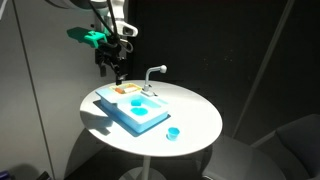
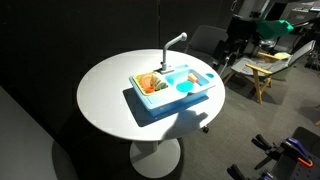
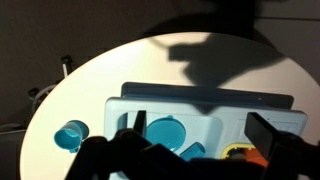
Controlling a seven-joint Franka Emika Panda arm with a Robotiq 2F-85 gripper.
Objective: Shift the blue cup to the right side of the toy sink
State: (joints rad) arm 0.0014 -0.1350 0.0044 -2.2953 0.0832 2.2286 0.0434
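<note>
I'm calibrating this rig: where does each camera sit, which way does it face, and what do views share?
Exterior view: beside the table, facing toy sink and blue cup; arm, end effector above.
Exterior view: higher, another side, toy sink centred; arm at upper right.
Wrist view: looks down on toy sink, blue cup; fingers along bottom.
All share the toy sink.

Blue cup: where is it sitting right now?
In an exterior view the blue cup stands on the white table, just off the toy sink's near corner and apart from it. The wrist view shows it left of the sink.
</note>
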